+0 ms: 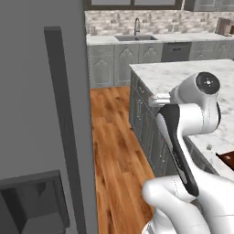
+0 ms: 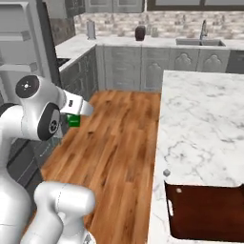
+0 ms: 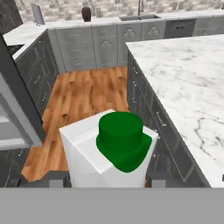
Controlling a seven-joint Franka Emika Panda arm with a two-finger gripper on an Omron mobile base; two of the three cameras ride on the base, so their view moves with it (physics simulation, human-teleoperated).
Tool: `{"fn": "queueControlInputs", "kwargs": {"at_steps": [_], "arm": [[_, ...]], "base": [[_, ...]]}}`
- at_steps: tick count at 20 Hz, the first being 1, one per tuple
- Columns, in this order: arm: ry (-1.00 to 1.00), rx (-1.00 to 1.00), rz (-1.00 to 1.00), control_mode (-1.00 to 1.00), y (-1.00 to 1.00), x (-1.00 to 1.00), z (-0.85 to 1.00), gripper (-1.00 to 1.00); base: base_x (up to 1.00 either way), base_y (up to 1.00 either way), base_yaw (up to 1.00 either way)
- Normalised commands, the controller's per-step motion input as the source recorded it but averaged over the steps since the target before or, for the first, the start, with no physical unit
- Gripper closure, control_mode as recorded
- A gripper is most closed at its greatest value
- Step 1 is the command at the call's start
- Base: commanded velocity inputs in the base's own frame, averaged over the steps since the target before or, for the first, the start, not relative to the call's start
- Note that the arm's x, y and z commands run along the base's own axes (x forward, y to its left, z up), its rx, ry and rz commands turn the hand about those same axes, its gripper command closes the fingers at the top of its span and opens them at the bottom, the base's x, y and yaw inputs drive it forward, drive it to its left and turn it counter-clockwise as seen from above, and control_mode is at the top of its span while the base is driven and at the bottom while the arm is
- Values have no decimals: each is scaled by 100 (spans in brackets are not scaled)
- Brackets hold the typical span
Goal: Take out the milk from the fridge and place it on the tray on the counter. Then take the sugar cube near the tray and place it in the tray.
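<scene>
Now, in the left base view, the fridge [image 1: 41, 119] stands as a tall dark grey wall on the left, with its door edge running down beside the wooden floor [image 1: 116, 146]. The white arm [image 1: 189, 132] rises in the lower right and covers part of the marble counter [image 1: 183, 73]. A corner of the dark brown tray [image 1: 227, 158] shows at the right edge, on the counter. A sink [image 1: 135, 37] sits on the far worktop.

Next, the right base view shows the arm at the left, in front of the open fridge shelves [image 2: 16, 47]. A bit of the milk [image 2: 74, 120] peeks out green below the hand, over the floor and well apart from the counter. The tray lies at the near end of the counter, and the tiny sugar cube [image 2: 167, 172] sits on the marble just beside the tray's far left corner.

Finally, the hand view has the milk close up, white with a green cap, upright between the two dark fingertips. The gripper [image 3: 107, 177] is clamped on the carton, above the floor between the fridge and the counter.
</scene>
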Motion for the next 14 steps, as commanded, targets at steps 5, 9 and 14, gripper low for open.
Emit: {"fn": "queueControlInputs", "kwargs": {"at_steps": [5,9,14], "arm": [[0,0,0,100,0,0,0,100],[0,0,0,100,0,0,0,100],[0,0,0,100,0,0,0,100]], "base": [[-100,-13,-3],[-74,-26,-32],[-1,0,-76]]}}
